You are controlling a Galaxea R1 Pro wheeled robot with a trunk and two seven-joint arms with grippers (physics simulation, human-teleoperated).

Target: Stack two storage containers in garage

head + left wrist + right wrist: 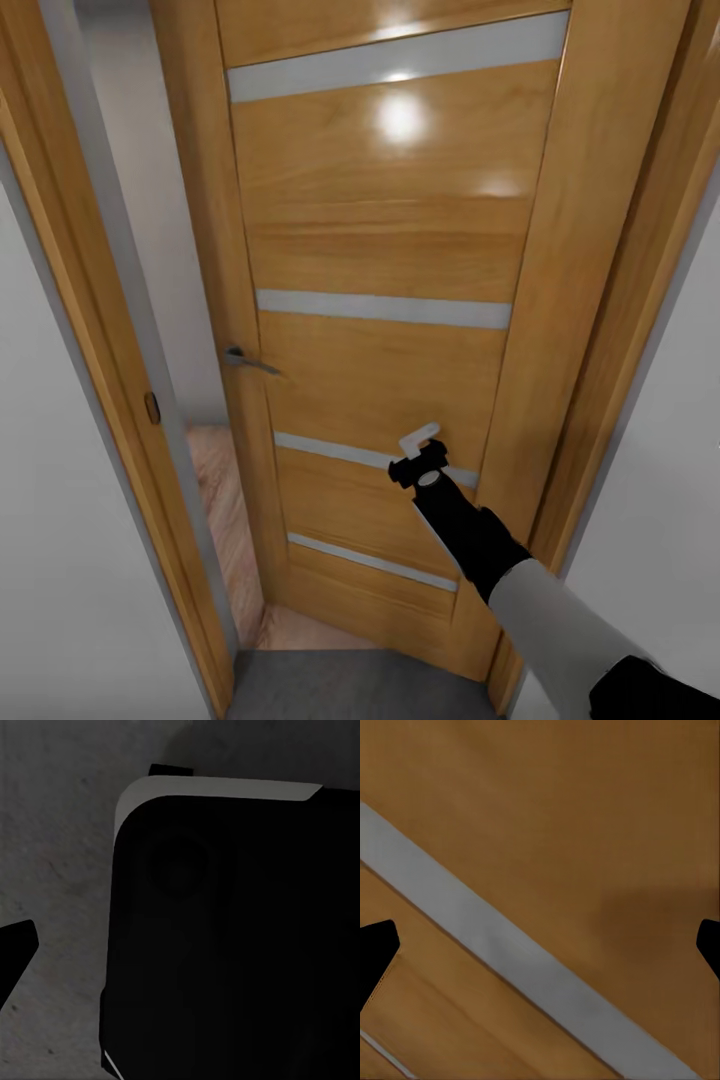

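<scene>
stage: at the oak door (380, 300), partly ajar | right gripper (425, 447): fingers apart, holding nothing, touching or just beside the door panel | left gripper: state cannot be told | containers: location unknown; carrying and stacking seem not yet done

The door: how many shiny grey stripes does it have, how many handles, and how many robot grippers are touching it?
Frosted strips: 4
Door handle: 1
Right gripper at the oak door: 1
Total: 6
</scene>
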